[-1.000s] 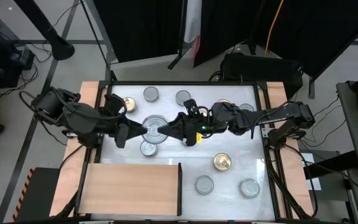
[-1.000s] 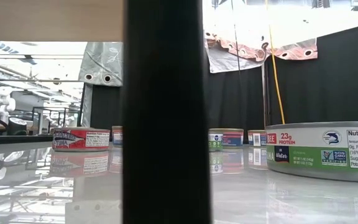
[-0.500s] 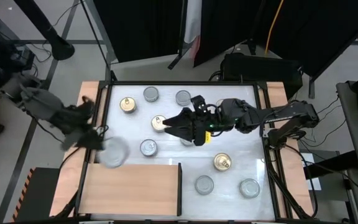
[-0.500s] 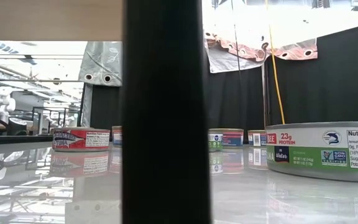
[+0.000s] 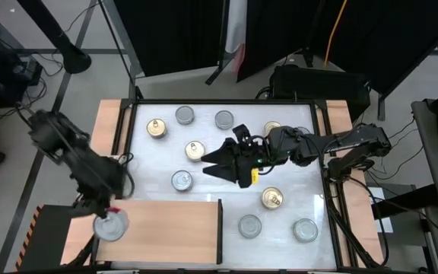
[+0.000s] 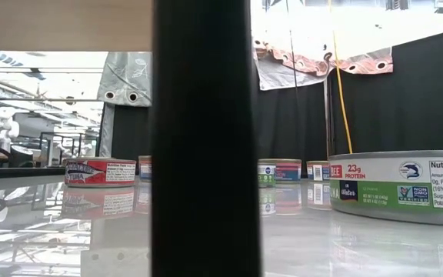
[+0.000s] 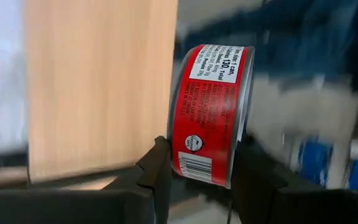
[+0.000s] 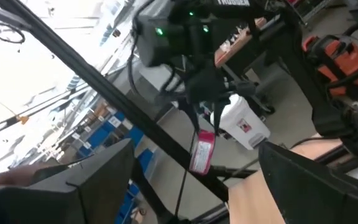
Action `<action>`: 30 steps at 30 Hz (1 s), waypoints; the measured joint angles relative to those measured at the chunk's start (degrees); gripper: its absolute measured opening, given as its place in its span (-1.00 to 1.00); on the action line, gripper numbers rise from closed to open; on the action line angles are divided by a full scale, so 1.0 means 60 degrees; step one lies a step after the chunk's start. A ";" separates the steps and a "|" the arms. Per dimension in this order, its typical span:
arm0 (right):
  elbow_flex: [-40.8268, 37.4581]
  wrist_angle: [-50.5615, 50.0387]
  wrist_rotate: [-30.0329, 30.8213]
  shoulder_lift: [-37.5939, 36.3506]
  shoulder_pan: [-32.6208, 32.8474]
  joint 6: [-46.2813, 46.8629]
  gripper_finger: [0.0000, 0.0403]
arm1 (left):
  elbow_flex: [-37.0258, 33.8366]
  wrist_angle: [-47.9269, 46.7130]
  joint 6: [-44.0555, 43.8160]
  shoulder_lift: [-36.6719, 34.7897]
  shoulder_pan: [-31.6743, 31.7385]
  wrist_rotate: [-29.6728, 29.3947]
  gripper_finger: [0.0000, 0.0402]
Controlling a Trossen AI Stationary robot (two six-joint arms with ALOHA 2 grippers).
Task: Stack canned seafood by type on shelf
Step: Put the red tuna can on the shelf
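My left gripper (image 5: 106, 217) is shut on a red-labelled, silver-lidded can (image 7: 211, 112) above the left end of the wooden shelf (image 5: 166, 228). My right gripper (image 5: 210, 164) hovers open over the middle of the table, nothing between its fingers (image 8: 98, 180). Several loose cans stand on their bases on the white tabletop: gold lids (image 5: 156, 128) (image 5: 195, 150) (image 5: 272, 199), silver lids (image 5: 184, 115) (image 5: 181, 180) (image 5: 249, 225). The shelf's dark upright edge (image 5: 220, 232) stands at its right end. My left gripper pinches the can between its two fingers (image 7: 160, 168), one on each flat end, near the rim (image 7: 194, 171) closest to the wrist. The fingers slant down from the table's far left side. The can is lifted clear of the shelf, with its red label wall facing the wrist camera.
More silver cans sit at the far middle (image 5: 224, 119) and the near right (image 5: 305, 229). In the low view a dark upright (image 6: 202, 138) blocks the centre, with a red-labelled can (image 6: 100, 171) to its left and a large close can (image 6: 402, 185) to its right.
My right gripper has opened and let go of the can that both grippers held over the table's middle. My left gripper has swung with that can toward the table's left and near edges, turning and tipping downward, to above the shelf's left end.
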 joint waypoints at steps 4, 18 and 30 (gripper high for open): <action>0.0000 -0.0012 0.0015 0.0002 0.0099 -0.0063 0.67 | -0.1426 0.0008 0.1484 0.0024 -0.0007 0.1341 -0.37; 0.0000 -0.0166 -0.0002 0.0004 0.0103 -0.0063 0.67 | -0.4256 0.1151 0.4415 -0.0168 0.0581 0.2331 -0.37; 0.0000 -0.0194 -0.0007 0.0004 0.0103 -0.0238 0.67 | -0.5571 0.1820 0.4270 -0.0178 0.0573 0.2190 -0.22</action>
